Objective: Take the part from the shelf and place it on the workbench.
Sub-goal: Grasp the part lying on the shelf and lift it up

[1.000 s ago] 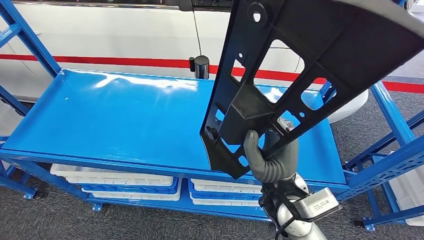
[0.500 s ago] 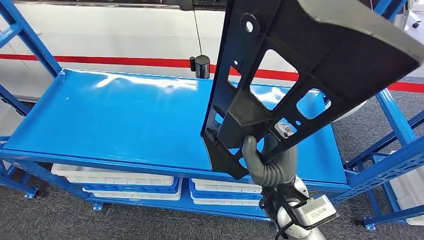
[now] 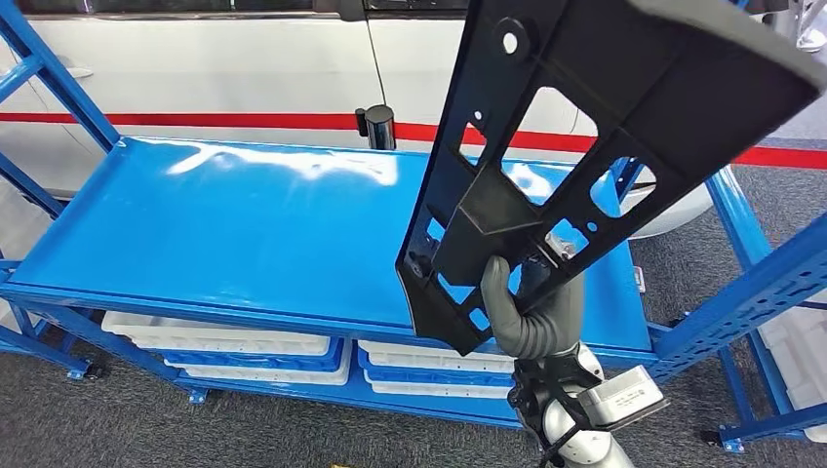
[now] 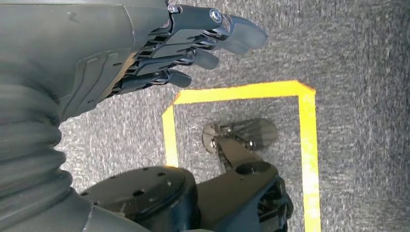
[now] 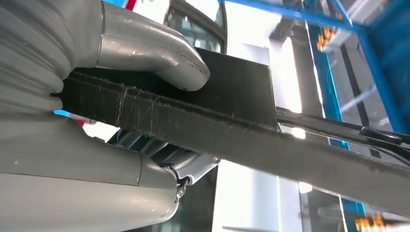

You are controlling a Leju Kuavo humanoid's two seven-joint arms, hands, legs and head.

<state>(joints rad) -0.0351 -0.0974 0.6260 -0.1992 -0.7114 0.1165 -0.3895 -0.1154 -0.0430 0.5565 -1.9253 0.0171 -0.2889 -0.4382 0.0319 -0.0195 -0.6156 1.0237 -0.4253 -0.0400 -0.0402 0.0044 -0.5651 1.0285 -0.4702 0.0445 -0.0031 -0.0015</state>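
Item one, the part [image 3: 585, 146]: a black flat panel with cut-out windows, which you see raised above the right end of the blue workbench [image 3: 224, 224] and clear of its top. Its long axis runs steeply up, leaning to the right, with the narrow lower end pointing down toward the bench's front edge. Item two, your right hand [image 3: 531, 312]: it grips that lower end, thumb on one face. Item three, your left hand [image 4: 145, 53]: fingers loosely extended, holding nothing, over grey carpet [image 4: 358, 53].
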